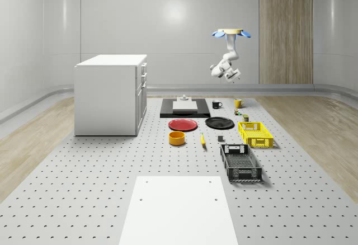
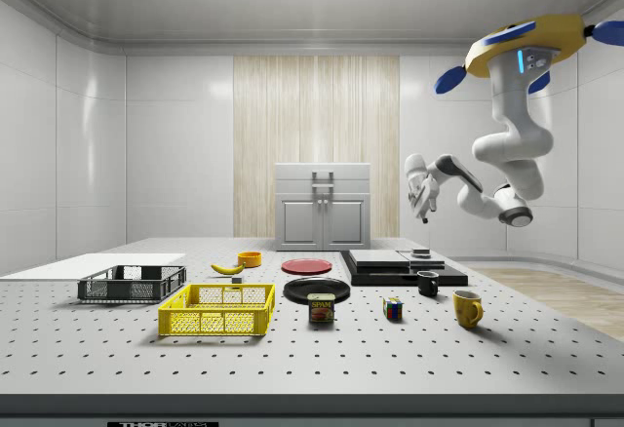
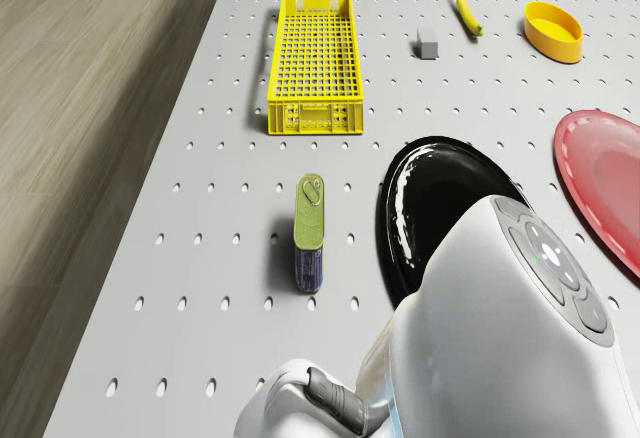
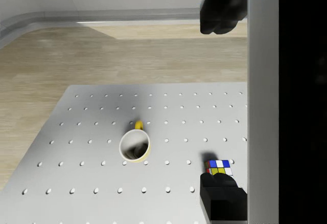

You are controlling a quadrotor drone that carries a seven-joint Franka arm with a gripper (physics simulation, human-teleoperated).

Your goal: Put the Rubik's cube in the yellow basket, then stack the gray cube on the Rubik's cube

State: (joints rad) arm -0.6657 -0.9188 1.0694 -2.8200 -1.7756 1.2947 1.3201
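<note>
Yellow drone (image 2: 531, 45) disc with blue rotors; glossy white jointed arm (image 2: 507, 144), dark finger pads.

Worktop (image 1: 84, 200): grey, perforated.
Cabinet (image 1: 111, 94): white, at the whole-scene view's left.
Plates: red plate (image 1: 183, 125) beside black plate (image 1: 219, 123).
Orange bowl (image 1: 177, 138): near the banana (image 1: 202, 140).
Dark crate (image 1: 240, 163): nearest the camera.
Yellow mug (image 4: 135, 146): upright.
Spam can (image 3: 309, 233): standing upright.
</note>
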